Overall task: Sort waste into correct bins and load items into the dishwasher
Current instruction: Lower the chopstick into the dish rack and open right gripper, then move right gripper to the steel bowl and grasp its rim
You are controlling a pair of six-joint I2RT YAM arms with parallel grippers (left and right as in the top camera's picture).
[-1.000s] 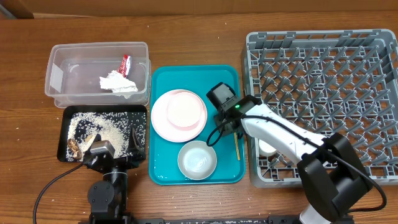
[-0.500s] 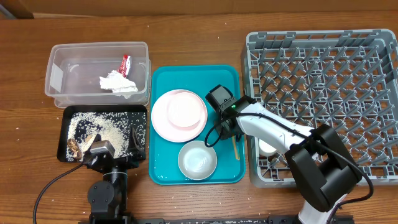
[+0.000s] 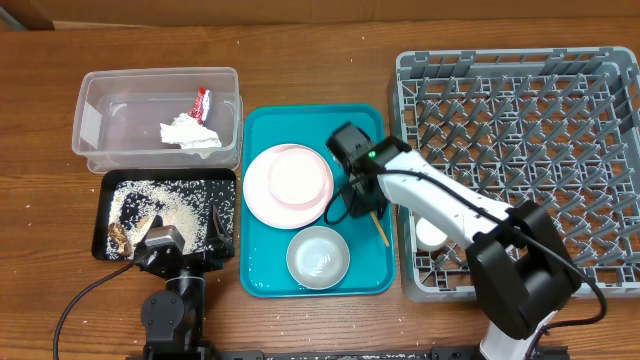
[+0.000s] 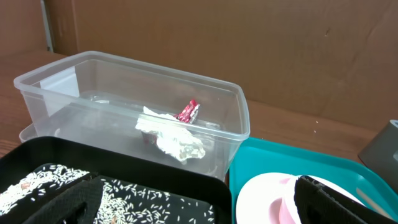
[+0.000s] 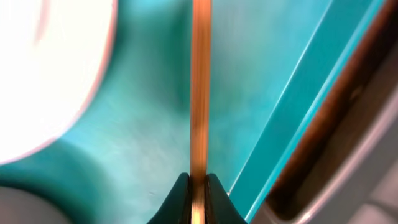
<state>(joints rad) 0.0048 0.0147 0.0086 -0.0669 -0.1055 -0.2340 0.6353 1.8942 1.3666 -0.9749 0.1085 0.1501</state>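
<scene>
My right gripper [image 3: 371, 208] [image 5: 198, 182] is shut on a thin wooden chopstick [image 5: 199, 87] [image 3: 380, 228] over the teal tray [image 3: 366, 125], beside the grey dish rack [image 3: 520, 90]. The pink-rimmed plate [image 3: 288, 185] and pale bowl [image 3: 317, 256] rest on that tray, and a white cup [image 3: 430, 236] sits in the rack's front left corner. The clear tub [image 3: 110, 120] [image 4: 230, 112] holds the white tissue [image 3: 188, 134] [image 4: 171, 135] and red wrapper [image 3: 201, 101] [image 4: 188, 111]. Rice grains [image 3: 165, 203] [image 4: 134, 199] lie in the black tray [image 3: 225, 178]. My left gripper [image 3: 183, 240] [image 4: 205, 202] hangs open over the black tray's front edge.
The wooden table [image 3: 300, 60] surrounds everything. The tub and black tray stand at the left, the teal tray in the middle, the rack at the right. My right arm [image 3: 450, 205] crosses the rack's front left corner.
My right gripper has closed on the chopstick and shifted slightly left and toward the back of the teal tray. The chopstick now lies angled. The left arm has not moved.
</scene>
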